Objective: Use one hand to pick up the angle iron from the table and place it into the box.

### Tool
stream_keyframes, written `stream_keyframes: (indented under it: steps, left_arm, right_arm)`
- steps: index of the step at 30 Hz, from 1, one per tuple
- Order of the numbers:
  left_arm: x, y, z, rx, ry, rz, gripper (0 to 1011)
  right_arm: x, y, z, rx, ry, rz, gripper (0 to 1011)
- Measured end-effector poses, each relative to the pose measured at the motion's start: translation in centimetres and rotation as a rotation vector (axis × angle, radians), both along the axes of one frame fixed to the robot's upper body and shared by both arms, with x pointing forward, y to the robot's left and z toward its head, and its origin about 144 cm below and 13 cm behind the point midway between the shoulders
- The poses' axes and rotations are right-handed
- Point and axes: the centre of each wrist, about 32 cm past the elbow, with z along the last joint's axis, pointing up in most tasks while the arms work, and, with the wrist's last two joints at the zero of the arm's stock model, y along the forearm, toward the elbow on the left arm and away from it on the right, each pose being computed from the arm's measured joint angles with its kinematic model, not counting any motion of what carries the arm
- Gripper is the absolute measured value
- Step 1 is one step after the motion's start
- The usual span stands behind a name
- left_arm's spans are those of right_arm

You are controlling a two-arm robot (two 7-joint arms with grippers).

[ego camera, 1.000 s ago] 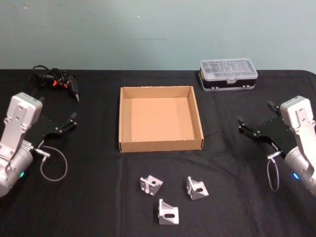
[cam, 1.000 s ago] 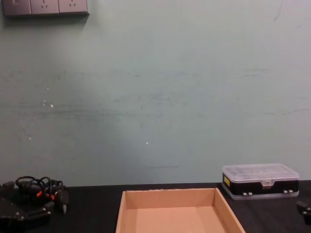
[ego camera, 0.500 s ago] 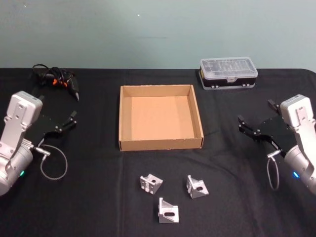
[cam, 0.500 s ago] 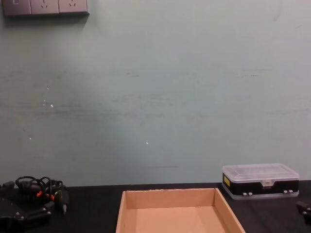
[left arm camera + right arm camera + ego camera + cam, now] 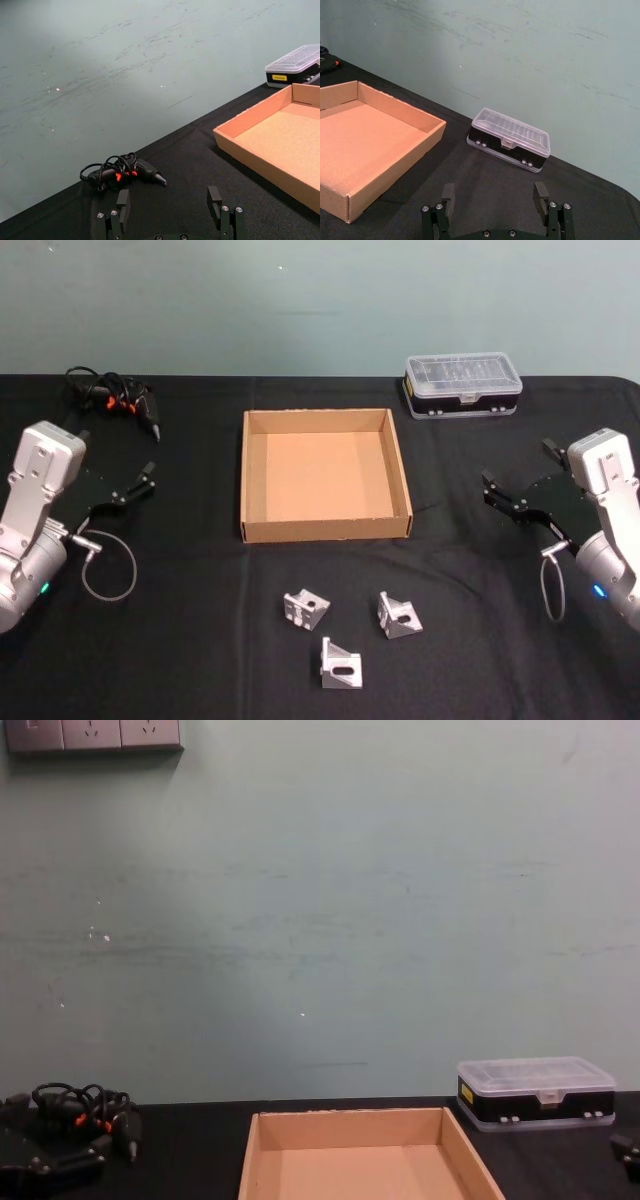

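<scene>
Black and matte, the surface [image 5: 200,640] carries the same layout as a second ago. Three small silver metal brackets lie untouched near its front edge: the left angle iron [image 5: 305,606], the right angle iron [image 5: 399,615] and the nearest angle iron [image 5: 341,663], close together but apart from one another. Against the earlier head view everything sits a trace higher in the picture, while the spacing between things is unchanged. Neither arm has visibly moved.

The left end effector [image 5: 118,462], black with two fingers on a silver-grey arm, hovers over the left part of the surface, and the left wrist view shows its fingers spread wide with nothing between them [image 5: 168,199]. The right end effector [image 5: 517,464] hovers over the right part, likewise spread and empty [image 5: 494,192].

The shallow tan cardboard box [image 5: 325,531] stands at the middle, beyond the angle irons, with bare black surface between its front wall and them. Its low walls show from the side in the chest view [image 5: 248,1160], and its floor is bare. Bare surface also lies between the box and each end effector. A clear-lidded plastic case with a black base [image 5: 462,385] stands beyond the box's far right corner, near the back edge. A black corded tool with orange marks [image 5: 115,405] lies at the far left.
</scene>
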Motion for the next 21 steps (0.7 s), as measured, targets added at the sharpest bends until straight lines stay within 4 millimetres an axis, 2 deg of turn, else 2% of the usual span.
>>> stream_keyframes:
  steps: [15, 21]
  left_arm:
    - [0.0, 0.0, 0.0, 0.0, 0.0, 0.0, 1011]
    - [0.0, 0.0, 0.0, 0.0, 0.0, 0.0, 1011]
  right_arm:
    - [0.16, -0.18, 0.0, -0.004, 0.009, 0.014, 1003]
    - [-0.13, -0.76, 0.65, 0.002, 0.008, 0.046, 1003]
